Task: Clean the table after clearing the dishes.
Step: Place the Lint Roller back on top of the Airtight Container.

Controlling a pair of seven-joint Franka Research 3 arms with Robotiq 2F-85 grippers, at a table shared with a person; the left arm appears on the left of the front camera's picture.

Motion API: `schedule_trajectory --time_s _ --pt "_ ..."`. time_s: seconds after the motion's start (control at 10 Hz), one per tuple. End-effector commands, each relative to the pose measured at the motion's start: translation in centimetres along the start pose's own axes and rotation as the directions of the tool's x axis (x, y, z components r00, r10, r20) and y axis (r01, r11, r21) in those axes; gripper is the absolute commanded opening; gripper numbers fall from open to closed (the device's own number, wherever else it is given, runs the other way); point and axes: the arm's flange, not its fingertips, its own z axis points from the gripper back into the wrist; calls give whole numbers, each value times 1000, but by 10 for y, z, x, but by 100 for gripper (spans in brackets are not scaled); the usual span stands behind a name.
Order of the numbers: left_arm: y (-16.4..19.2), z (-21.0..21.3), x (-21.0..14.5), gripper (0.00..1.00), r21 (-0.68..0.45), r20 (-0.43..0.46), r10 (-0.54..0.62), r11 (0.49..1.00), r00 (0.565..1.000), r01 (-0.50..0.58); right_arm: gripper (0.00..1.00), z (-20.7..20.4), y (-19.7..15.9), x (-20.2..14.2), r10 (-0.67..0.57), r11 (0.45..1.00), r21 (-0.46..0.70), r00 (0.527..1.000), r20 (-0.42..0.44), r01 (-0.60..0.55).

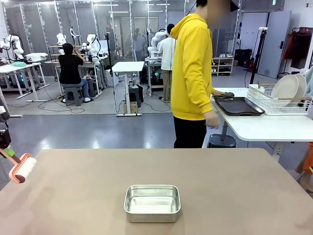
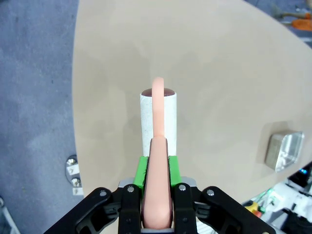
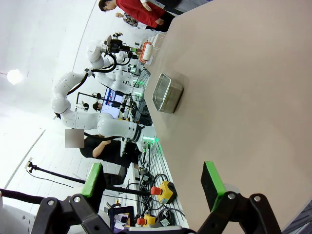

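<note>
The taupe table (image 1: 220,186) fills the foreground. Over its left edge my left gripper (image 1: 4,149) is shut on the pink handle of a lint roller (image 1: 25,167). In the left wrist view the green pads of the left gripper (image 2: 157,168) clamp that handle, and the white roll (image 2: 146,122) hangs just above the tabletop (image 2: 209,63). My right gripper (image 3: 152,180) stands open with nothing between its pads, above the table (image 3: 243,97). White plates (image 1: 286,88) of the dishes stand in a wire rack, and a dark tray (image 1: 239,105) lies beside them under the person's hand.
A small steel pan (image 1: 152,203) sits near the front middle of the table, also visible as the pan (image 2: 285,151) and the pan (image 3: 165,92). A person in a yellow hoodie (image 1: 191,73) stands at the far side by a white side table (image 1: 264,128).
</note>
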Motion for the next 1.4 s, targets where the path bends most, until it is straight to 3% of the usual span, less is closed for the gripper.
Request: schedule_trajectory --time_s 0.0,0.3,0.5,0.9,1.3 --pt "-39 13 13 21 42 22 -196 980 980 195 100 -1 3 0 3 1000 1 1000 1 -3" --pt "-107 20 27 21 91 -8 -402 912 916 401 100 -1 3 0 3 1000 1 1000 1 -3" --pt "-158 27 27 21 123 -37 -549 827 835 549 100 -1 3 0 3 1000 1 1000 1 -3" --pt "-261 11 3 21 100 -166 -825 531 540 841 100 -1 3 0 3 1000 1 1000 1 -3" --pt "-333 -13 -56 21 -30 -250 -939 250 235 968 100 -1 3 0 3 1000 1 1000 1 -3"
